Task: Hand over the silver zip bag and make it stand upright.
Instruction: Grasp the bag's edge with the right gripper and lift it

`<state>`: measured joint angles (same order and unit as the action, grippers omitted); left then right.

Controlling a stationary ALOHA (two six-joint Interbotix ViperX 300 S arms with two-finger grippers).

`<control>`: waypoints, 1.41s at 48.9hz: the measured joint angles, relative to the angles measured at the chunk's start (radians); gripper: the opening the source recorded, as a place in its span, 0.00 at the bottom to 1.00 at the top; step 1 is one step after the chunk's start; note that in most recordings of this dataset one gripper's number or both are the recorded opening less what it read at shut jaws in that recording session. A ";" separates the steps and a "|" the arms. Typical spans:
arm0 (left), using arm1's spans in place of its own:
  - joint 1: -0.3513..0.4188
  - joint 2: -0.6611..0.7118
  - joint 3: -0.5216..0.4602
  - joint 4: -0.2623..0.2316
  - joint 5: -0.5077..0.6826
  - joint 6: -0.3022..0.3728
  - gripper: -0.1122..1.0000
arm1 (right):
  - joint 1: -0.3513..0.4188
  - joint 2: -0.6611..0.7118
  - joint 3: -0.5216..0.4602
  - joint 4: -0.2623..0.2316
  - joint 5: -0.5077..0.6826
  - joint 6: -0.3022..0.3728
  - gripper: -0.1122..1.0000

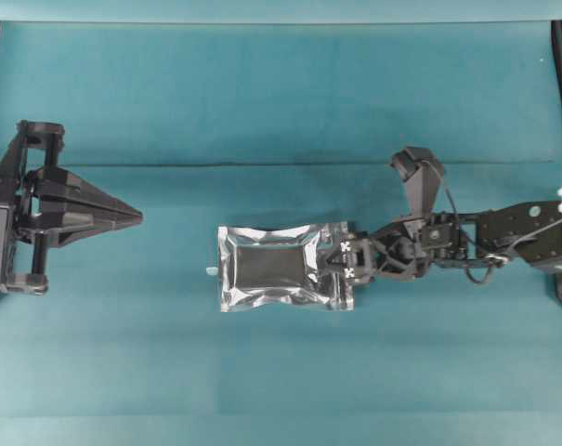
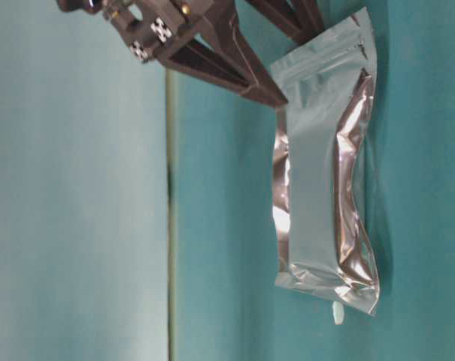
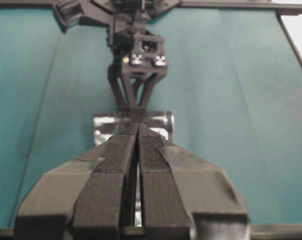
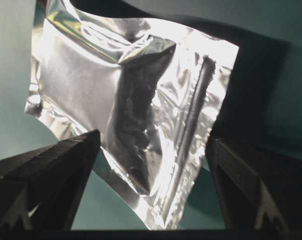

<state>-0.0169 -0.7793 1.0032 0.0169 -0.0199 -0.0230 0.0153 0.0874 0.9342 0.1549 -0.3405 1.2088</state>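
The bag (image 1: 279,267) lies flat on the table (image 1: 262,93) near the middle, its long axis running left to right in the overhead view, the zip strip at its right end. A tiny pale scrap (image 1: 210,270) sits just beside its left edge.

The right pincer (image 1: 341,261) is at the zip end. In the right wrist view its two fingers (image 4: 51,175) are seen spread apart on either side of the bag with clear gaps to the foil, so nothing is gripped yet; the opening is a little wider than the bag's short edge. The left pincer (image 1: 132,216) is held well apart at the far left of the table, its fingers pressed together and empty, as the left wrist view shows.

The bag is judged light, thin and soft: the foil is crinkled and puffed in the middle, so it would buckle under a hard squeeze and probably slide on the cloth if pushed. The shiny surface looks slippery. The flat sealed margin and the zip strip are probably the stiffest parts, so hold is best taken there, across the right end, rather than on the puffed belly. For the handover, the opposite sealed edge would be left free for the left pincer. Standing it up is likely to depend on the bottom being spread, since so light a pouch tips easily
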 measured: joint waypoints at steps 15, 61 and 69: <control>0.000 -0.002 0.002 0.000 0.017 0.000 0.11 | 0.000 0.044 -0.015 0.000 -0.048 0.002 0.98; 0.003 -0.002 0.002 0.000 0.017 0.002 0.11 | -0.005 0.063 -0.023 0.005 0.040 0.000 0.12; 0.003 -0.002 0.002 0.000 0.017 -0.002 0.11 | -0.006 0.046 -0.026 -0.005 0.051 0.000 0.12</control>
<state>-0.0138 -0.7808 1.0048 0.0169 -0.0031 -0.0245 0.0092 0.1335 0.9081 0.1503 -0.2899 1.2088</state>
